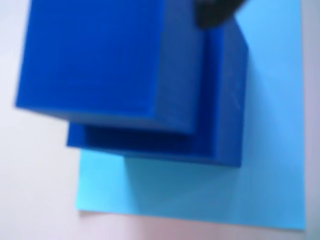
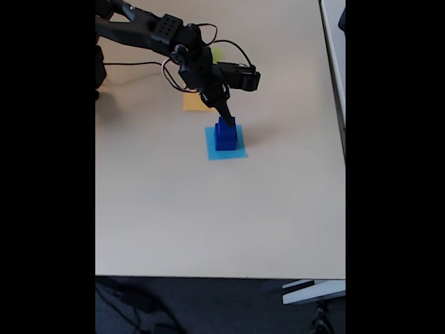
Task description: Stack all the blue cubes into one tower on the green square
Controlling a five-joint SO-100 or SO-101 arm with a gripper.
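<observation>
The beige tabletop [image 2: 208, 223] fills the fixed view. Just above its centre lies a light blue square [image 2: 226, 150], and blue cubes [image 2: 224, 136] stand stacked on it. Toward the upper middle, an orange square [image 2: 191, 104] and a sliver of the green square [image 2: 217, 53] peek from behind the arm. The gripper [image 2: 227, 115] points down at the stack's top; whether it pinches anything cannot be told.

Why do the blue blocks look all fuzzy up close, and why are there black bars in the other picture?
In the wrist view the solid dark blue cubes sit so close to the lens that their edges blur, and they shade the flat light blue paper square. In the fixed view black bars flank a tall, narrow picture; the beige table is evenly lit.
</observation>
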